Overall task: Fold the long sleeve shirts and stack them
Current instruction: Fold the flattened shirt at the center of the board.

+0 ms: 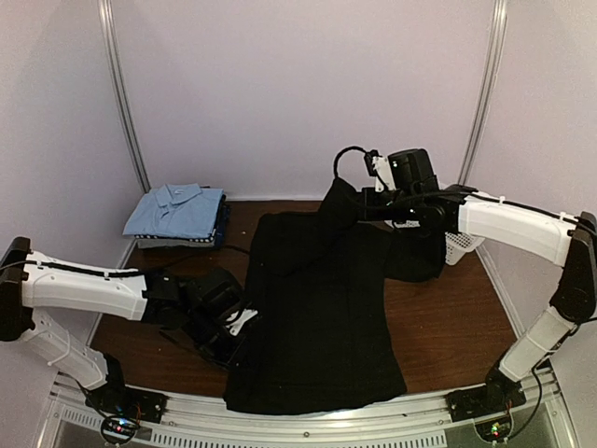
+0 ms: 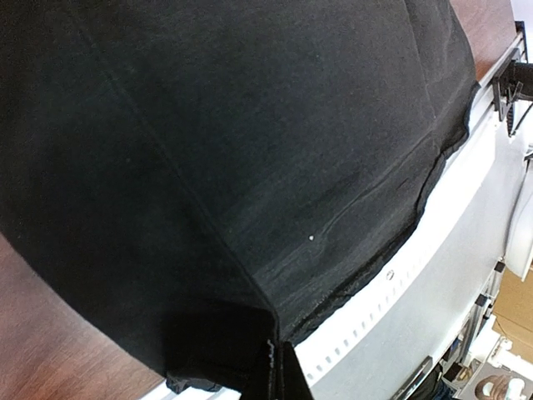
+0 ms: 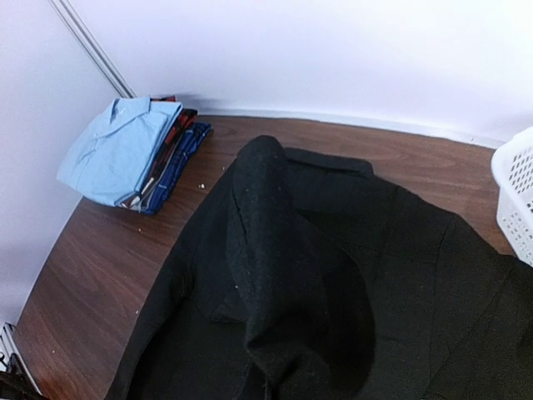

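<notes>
Black shirt (image 1: 317, 308) lies spread at centre frame, hem twd bottom edge. R gripper (image 1: 362, 207) is clenched on a raised fold at its upper end. L gripper (image 1: 235, 329) is clenched on its left edge, lower left. Folded stack (image 1: 177, 213) sits upper left. We judge fold step in hand. Next: carry both pinches across w/o slack, edges aligned.

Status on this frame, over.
Left gripper shut on side edge of large plain black fabric shirt. Right gripper shut, holding its far part raised. Nothing blocking.
</notes>
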